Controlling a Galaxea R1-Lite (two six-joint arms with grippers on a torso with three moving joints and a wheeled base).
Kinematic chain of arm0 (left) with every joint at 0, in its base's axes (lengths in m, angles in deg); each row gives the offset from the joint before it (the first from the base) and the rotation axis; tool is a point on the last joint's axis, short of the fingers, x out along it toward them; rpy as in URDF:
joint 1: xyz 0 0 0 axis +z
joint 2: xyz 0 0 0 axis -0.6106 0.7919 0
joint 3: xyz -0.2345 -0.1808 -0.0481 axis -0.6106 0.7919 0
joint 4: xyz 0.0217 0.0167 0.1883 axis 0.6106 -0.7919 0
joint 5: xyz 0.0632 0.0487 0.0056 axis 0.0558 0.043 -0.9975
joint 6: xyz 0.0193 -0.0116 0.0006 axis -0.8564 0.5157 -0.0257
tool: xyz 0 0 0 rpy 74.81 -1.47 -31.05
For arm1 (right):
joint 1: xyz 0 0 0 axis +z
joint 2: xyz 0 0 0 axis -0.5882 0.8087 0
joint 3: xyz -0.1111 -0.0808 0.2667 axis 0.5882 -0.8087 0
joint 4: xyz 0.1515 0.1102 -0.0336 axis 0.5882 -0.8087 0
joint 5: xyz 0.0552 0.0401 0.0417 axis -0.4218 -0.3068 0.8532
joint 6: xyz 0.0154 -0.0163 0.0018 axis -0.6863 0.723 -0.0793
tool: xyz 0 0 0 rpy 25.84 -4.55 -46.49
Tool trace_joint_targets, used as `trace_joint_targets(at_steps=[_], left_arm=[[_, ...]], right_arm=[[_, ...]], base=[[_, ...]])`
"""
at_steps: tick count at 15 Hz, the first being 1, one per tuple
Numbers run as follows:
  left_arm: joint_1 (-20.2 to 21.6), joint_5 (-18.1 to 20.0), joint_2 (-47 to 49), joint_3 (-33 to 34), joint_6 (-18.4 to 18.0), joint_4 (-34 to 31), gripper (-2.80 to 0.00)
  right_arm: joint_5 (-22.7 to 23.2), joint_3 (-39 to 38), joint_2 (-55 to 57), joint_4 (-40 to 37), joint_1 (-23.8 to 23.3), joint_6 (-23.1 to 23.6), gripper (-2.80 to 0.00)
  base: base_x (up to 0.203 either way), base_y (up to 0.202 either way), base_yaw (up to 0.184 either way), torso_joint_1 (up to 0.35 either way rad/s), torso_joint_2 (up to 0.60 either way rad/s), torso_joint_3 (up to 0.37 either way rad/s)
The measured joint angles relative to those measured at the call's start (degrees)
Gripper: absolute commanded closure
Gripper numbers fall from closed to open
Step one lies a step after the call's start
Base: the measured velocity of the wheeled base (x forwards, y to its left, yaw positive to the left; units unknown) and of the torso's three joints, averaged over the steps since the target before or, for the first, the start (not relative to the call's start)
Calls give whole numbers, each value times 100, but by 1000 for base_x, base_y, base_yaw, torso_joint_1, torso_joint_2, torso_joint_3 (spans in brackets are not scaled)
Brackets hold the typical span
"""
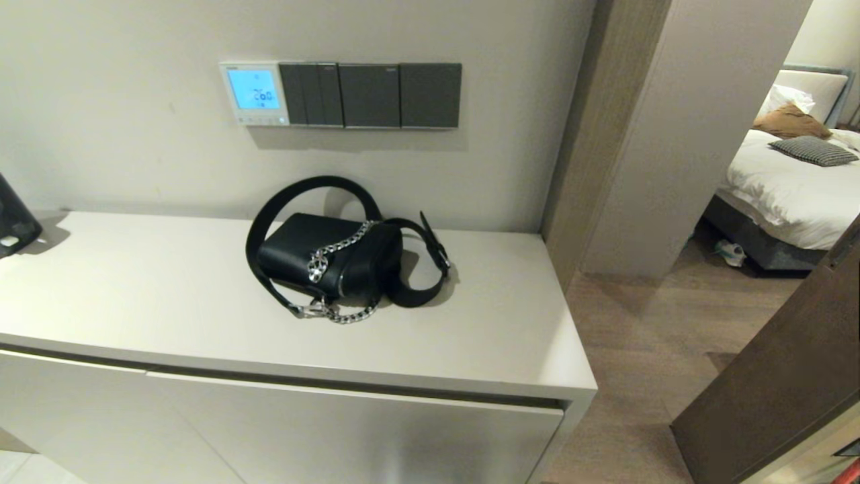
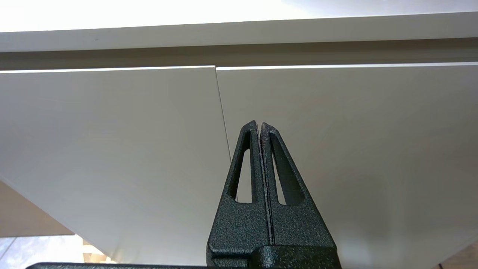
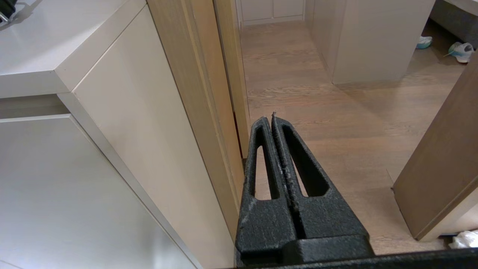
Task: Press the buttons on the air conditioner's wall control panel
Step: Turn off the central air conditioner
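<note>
Head view: the air conditioner's wall control panel [image 1: 254, 93], a small square white plastic thermostat, was mounted on the beige wall above the cabinet, its rectangular screen [image 1: 252, 89] glowing blue with digits. The buttons [image 1: 259, 121], a row of tiny white keys, ran along the strip beneath the screen; individual keys could not be told apart. Touching the panel's right edge was a row of dark grey rectangular switch plates [image 1: 370, 95]. Below them, on the pale, flat cabinet top [image 1: 134, 296], lay a small black leather shoulder bag [image 1: 329, 259] with a silver chain and a looped black strap, close to the wall. A dark object [image 1: 15, 218] stood at the far left edge of the cabinet top, only partly in view. Through the doorway at right, a bed with white linen [image 1: 783, 185] stood on a wooden floor. Neither arm appeared in this view.

Left wrist view: the left gripper [image 2: 259, 125], black and textured, had its two fingers pressed together with nothing between them. It faced the pale cabinet doors [image 2: 112, 149], near the vertical seam between two of them and below the overhang of the top.

Right wrist view: the right gripper [image 3: 273, 116] likewise had its fingers closed against each other, empty. It hung beside the cabinet's right end, pointing toward the wooden floor [image 3: 317, 112] of the passage.
</note>
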Motion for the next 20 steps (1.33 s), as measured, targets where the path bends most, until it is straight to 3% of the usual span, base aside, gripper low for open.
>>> trace_joint_targets(at_steps=[20], left_arm=[[0, 1, 0, 0, -30, 20, 0]], right_arm=[[1, 0, 0, 0, 0, -1, 0]], base=[[0, 0, 0, 0, 0, 0]])
